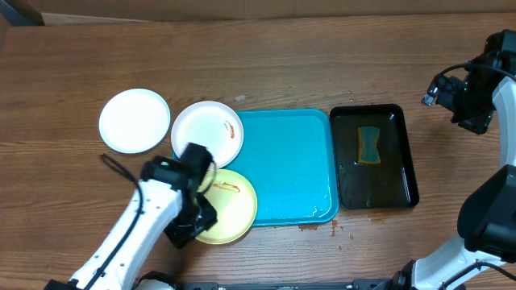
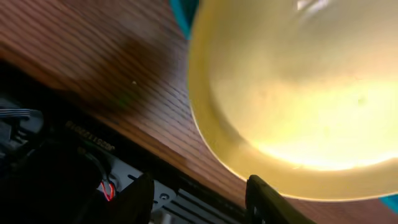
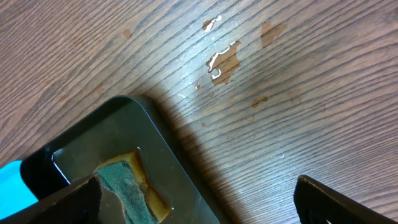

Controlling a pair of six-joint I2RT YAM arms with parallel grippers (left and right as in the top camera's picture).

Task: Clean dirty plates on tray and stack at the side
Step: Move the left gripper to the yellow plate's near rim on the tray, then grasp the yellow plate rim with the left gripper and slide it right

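**Where the large turquoise plastic tray (image 1: 290, 161) meets the brown wooden worktop (image 1: 322, 64), smears show**

Leftmost, on the worktop alone, sits a round white plate (image 1: 135, 121). A second white plate (image 1: 208, 130) of like size, smeared reddish-brown, overlaps the tray's left rim. A pale yellow-green plate (image 1: 234, 211), also smeared, covers the tray's near-left corner. The left fingers (image 2: 140, 199) stand apart at that plate's left edge, its rim just past their tips. Far right, the right fingers (image 3: 62, 205) gape wide.
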